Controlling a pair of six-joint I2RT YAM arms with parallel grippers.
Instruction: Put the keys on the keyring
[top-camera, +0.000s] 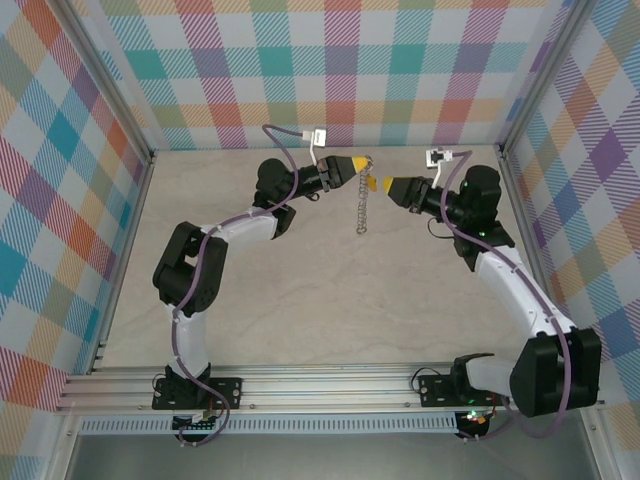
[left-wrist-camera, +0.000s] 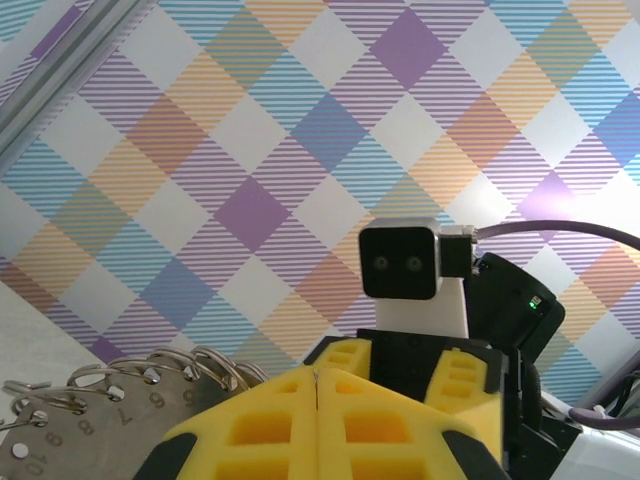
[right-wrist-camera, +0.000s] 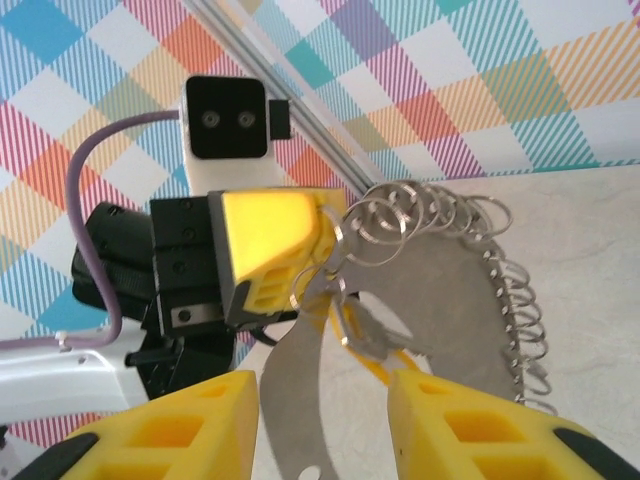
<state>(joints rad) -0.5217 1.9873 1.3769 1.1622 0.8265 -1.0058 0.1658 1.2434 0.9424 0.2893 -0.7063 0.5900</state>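
Observation:
My left gripper (top-camera: 360, 161) is held above the back of the table, shut on the top of the keyring (top-camera: 362, 205), which hangs down edge-on like a chain. In the left wrist view its yellow pads (left-wrist-camera: 316, 375) are pressed together, with the keyring's numbered band and wire loops (left-wrist-camera: 100, 400) at lower left. In the right wrist view the keyring (right-wrist-camera: 440, 290) is a flat grey band fringed with loops. The small yellow-headed key (right-wrist-camera: 372, 335) hangs on a loop near the left gripper's fingers (right-wrist-camera: 270, 245). My right gripper (right-wrist-camera: 320, 390) stands open just to the right of the key (top-camera: 368, 184), short of it.
The beige tabletop (top-camera: 300, 290) lies well below both grippers. Plaid walls (top-camera: 330, 70) and aluminium posts (top-camera: 110, 130) close in the back and sides. The two grippers face each other closely, tip to tip (top-camera: 388, 187).

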